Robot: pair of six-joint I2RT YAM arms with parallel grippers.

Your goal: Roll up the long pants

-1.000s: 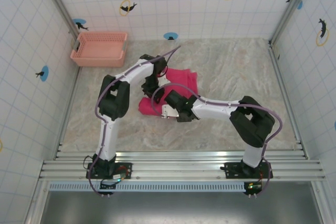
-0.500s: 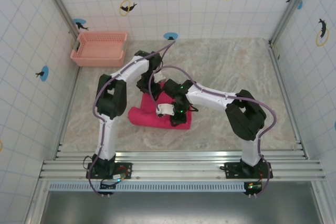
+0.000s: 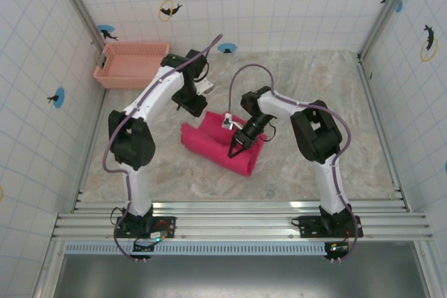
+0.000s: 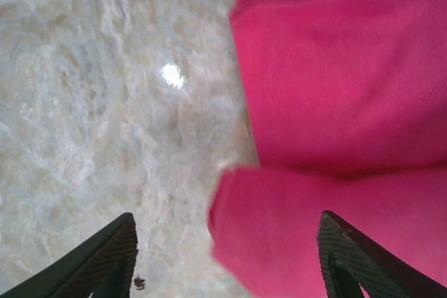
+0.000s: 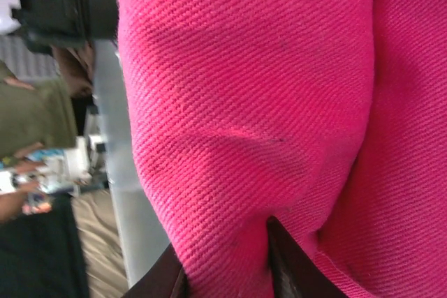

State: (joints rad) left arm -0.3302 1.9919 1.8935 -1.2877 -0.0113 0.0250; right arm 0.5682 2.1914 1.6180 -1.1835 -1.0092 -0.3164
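Left gripper hangs wide open over the pants' far-left end. They lie bunched mid-table, long axis slanting toward the near right. Right gripper is nearer their middle, pinching a fold.

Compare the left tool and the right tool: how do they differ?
The left tool is open wide; the right tool is shut on a fold of the long pants. The left tool is at the pants' far left edge; the right tool is near their middle. Both are dark.
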